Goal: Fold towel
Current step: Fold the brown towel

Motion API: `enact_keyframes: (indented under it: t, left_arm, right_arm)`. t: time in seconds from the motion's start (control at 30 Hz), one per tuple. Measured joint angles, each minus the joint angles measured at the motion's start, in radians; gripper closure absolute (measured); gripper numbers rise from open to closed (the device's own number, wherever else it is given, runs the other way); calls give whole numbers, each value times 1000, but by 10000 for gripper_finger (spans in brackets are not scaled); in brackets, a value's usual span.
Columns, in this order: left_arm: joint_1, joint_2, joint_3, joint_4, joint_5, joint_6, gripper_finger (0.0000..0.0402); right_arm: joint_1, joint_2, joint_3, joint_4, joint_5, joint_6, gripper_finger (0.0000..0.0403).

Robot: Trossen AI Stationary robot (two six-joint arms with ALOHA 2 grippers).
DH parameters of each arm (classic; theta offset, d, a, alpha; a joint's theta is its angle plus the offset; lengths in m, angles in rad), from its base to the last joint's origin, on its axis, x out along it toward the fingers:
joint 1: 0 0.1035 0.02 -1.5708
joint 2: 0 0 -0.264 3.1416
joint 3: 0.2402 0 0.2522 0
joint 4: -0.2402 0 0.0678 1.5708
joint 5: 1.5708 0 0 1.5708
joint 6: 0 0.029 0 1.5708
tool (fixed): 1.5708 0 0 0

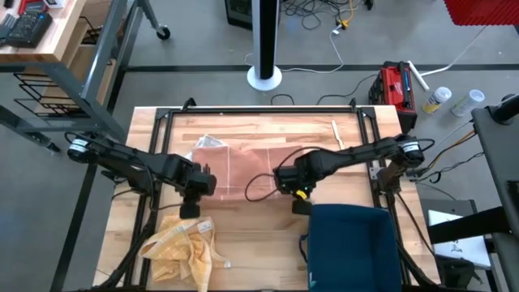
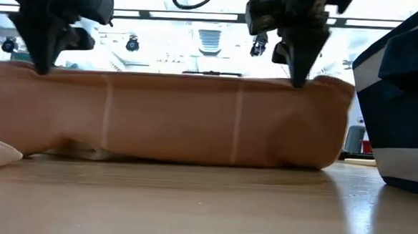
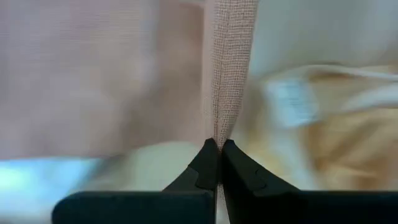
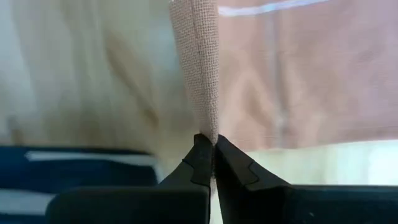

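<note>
The left gripper and right gripper each pinch a top corner of the tan towel, which hangs stretched between them, lower edge resting on the table.

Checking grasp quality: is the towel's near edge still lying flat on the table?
No: in the low view both grippers, left gripper and right gripper, hold the tan towel's edge raised, cloth hanging below.

Both arms reach inward, left pincer and right pincer clamped tight, raised level.
</note>
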Motion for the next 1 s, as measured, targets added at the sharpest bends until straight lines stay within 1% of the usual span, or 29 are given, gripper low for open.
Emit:
enact_keyframes:
  t: [0.07,0.1,0.23,0.37,0.43,0.5,0.6,0.77,0.93,1.0]
  left_arm:
    - [17,-1,7,-30,-101,29,401]
    - [28,-1,8,-37,-132,47,401]
    - [82,1,2,-34,-240,145,401]
    - [160,4,-11,-15,-341,228,401]
    - [202,4,-22,9,-374,275,401]
    - [245,4,-32,41,-393,331,401]
    - [312,4,-48,98,-391,402,401]
    - [407,4,-64,137,-390,457,401]
    - [458,4,-83,176,-339,503,401]
    - [465,4,-97,215,-339,515,401]
  right_arm:
    - [-25,0,9,-13,46,-2,403]
    - [-38,0,10,-14,72,-3,403]
    - [-100,1,10,-15,164,-3,403]
    - [-163,7,10,-8,253,-3,403]
    - [-190,8,10,-3,285,-9,403]
    - [-216,8,10,7,307,-22,403]
    - [-249,8,10,39,313,-38,403]
    - [-288,8,10,85,314,-55,403]
    - [-304,8,10,114,312,-74,403]
    - [-309,8,10,120,313,-75,403]
